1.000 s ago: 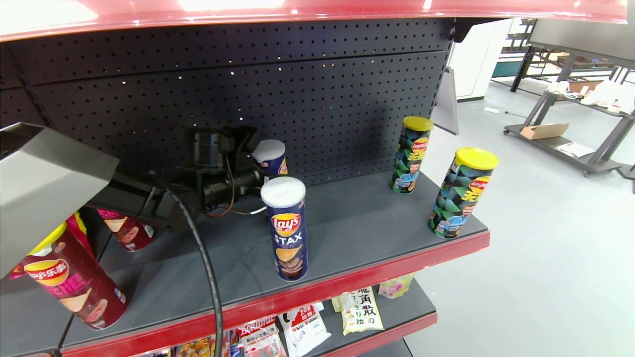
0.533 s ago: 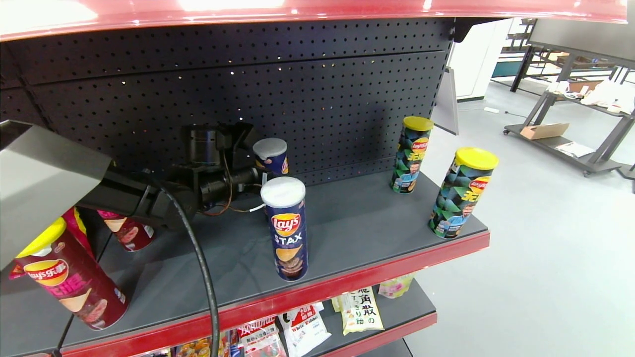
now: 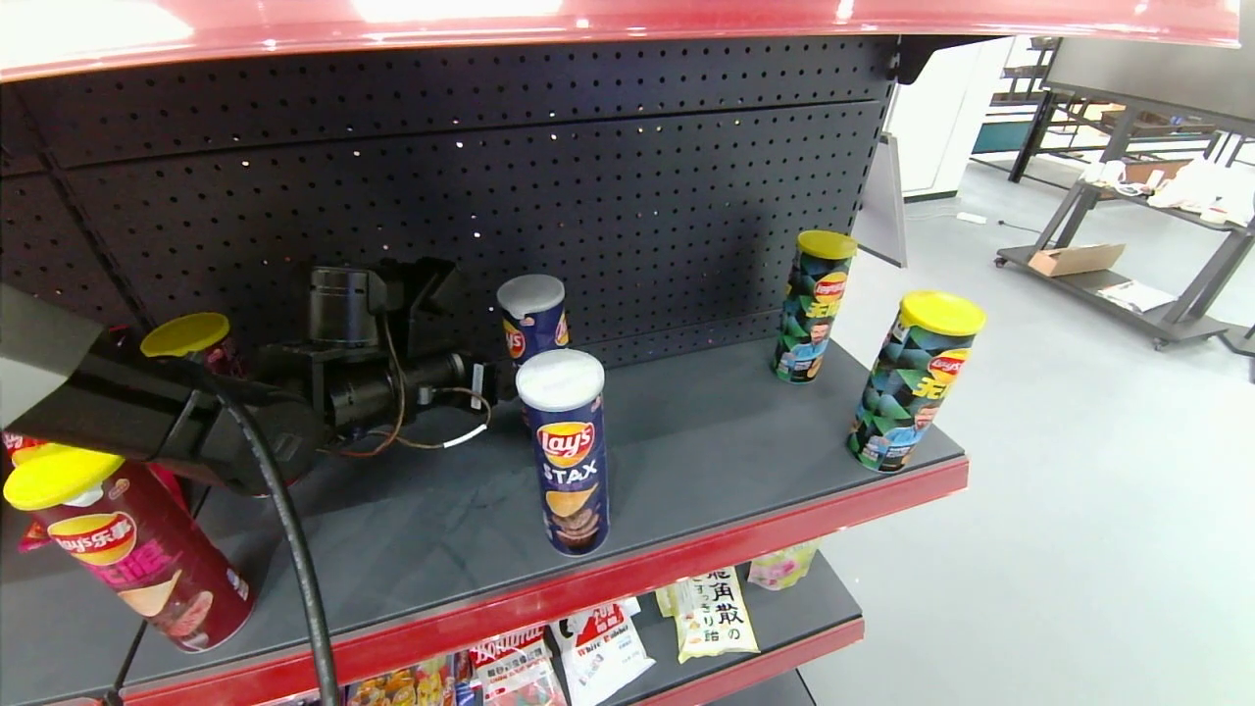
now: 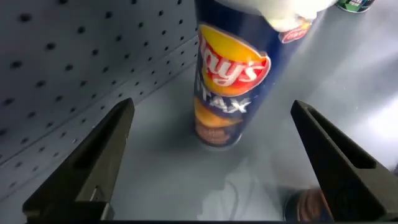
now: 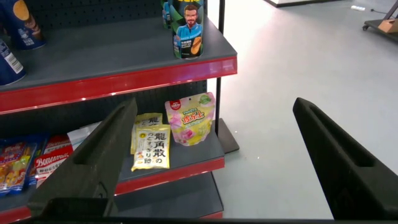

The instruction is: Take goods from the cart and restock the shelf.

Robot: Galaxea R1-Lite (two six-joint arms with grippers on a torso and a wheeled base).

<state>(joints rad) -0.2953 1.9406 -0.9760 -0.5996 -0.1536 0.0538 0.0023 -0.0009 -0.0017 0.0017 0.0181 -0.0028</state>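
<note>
Left stock: 2 dark red cylindrical chip cans with yellow lids stand upright at the left of the dark grey shelf board (image 3: 726,441).
Left gripper (image 4: 212,109): level over the shelf board, jaws spread wide, gripping nothing.
Task item: the blue cylindrical chip can with a white lid (image 3: 530,319) stands upright at the rear, just beside the black pegboard panel (image 3: 637,196). It is ahead of the fingers and touches neither.
Step in hand: judged to be clearing the placed can. Back out straight along the finger line, keep the jaws spread, and do not swing sideways.
Hazard: 1 matching blue front can (image 3: 569,451) stands near; a brush could topple it.
Right stock: 2 green patterned cans (image 3: 812,309), well apart.
Right gripper (image 5: 214,106): jaws spread, empty, facing the lower shelf.
</note>
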